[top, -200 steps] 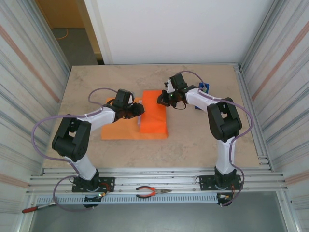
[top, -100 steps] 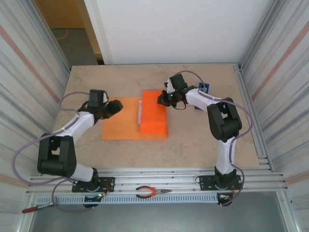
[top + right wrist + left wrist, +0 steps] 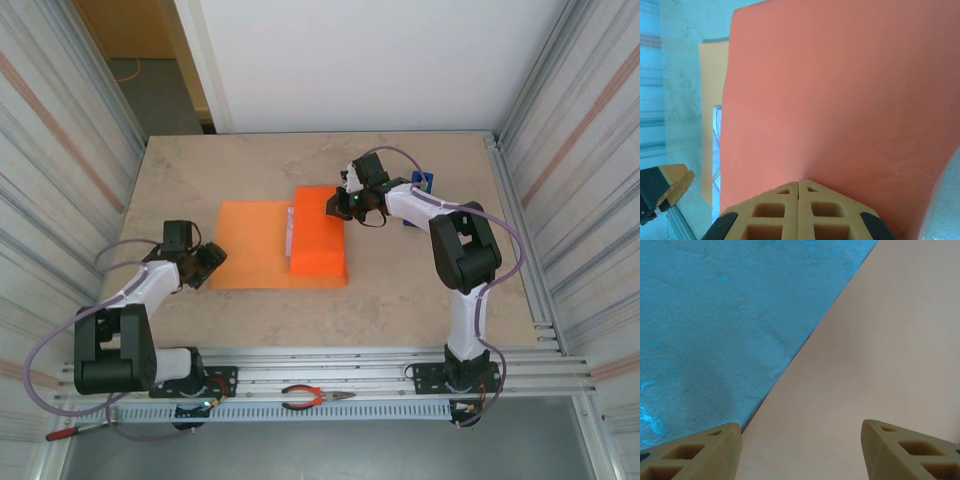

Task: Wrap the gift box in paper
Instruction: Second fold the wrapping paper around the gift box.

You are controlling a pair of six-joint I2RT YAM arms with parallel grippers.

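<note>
The orange paper [image 3: 250, 245] lies flat on the table, and its right part is folded up into a brighter raised flap [image 3: 320, 235]. The gift box is hidden under that flap; a thin pale strip [image 3: 290, 232] shows at the flap's left edge. My right gripper [image 3: 340, 205] is shut, its joined fingertips [image 3: 790, 190] pressing down on the flap [image 3: 840, 90]. My left gripper [image 3: 205, 262] is open and holds nothing, at the paper's near left corner. In the left wrist view, the paper's edge [image 3: 880, 340] runs diagonally between the spread fingers [image 3: 705, 450].
A blue tape dispenser [image 3: 422, 182] stands behind the right arm near the back right of the table [image 3: 400, 290]. Red-handled pliers [image 3: 315, 398] lie on the front rail. Striped curtains close both sides.
My left arm has pulled away from the fold, swinging left and toward the near edge while its jaws opened. The right gripper and the flap have not moved.
</note>
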